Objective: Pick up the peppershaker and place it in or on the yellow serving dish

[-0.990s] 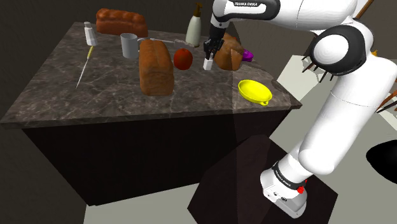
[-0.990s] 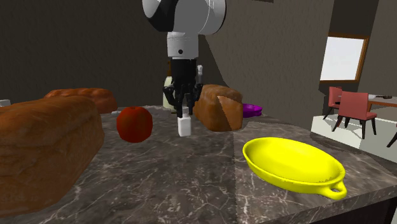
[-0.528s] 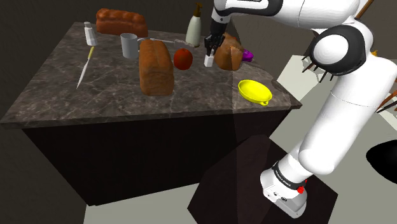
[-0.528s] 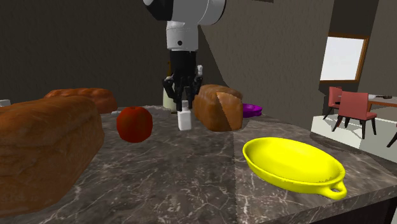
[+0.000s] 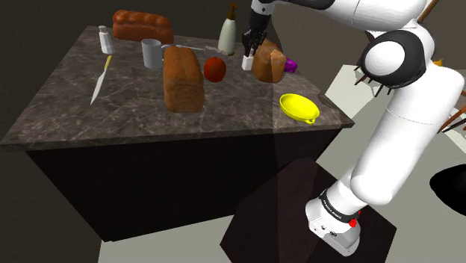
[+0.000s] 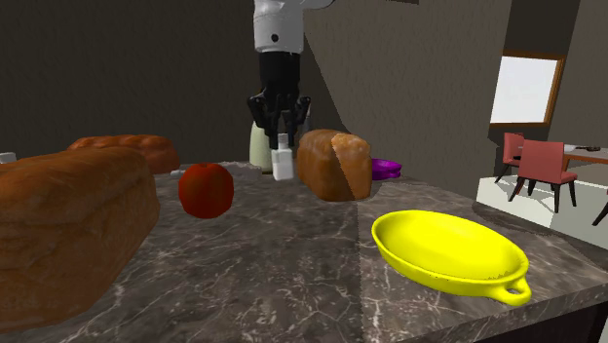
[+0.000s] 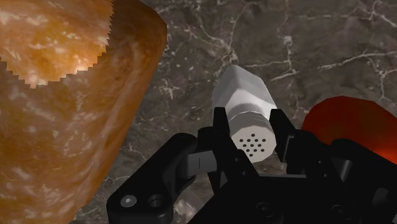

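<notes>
The pepper shaker (image 7: 247,108) is a small white shaker with a perforated top, clasped between my black fingers. My gripper (image 5: 249,52) is shut on it and holds it above the dark marble counter, between the tomato and the cut loaf. In the second exterior view the pepper shaker (image 6: 283,164) hangs under my gripper (image 6: 281,146), off the surface. The yellow serving dish (image 5: 299,107) lies near the counter's corner closest to the stand, well apart from the gripper. That yellow serving dish (image 6: 448,251) has a small loop handle.
A red tomato (image 5: 215,69) and a cut brown loaf (image 5: 267,65) flank the gripper. A long loaf (image 5: 182,78), a grey mug (image 5: 151,53), a pale bottle (image 5: 227,35), another loaf (image 5: 142,25), a second shaker (image 5: 105,39), a knife (image 5: 101,78) and a purple object (image 5: 289,65) share the counter.
The gripper has risen with the pepper shaker clasped in it, lifting it off the counter and a little toward the back. Nothing else has moved except the knife, which has rolled slightly.
</notes>
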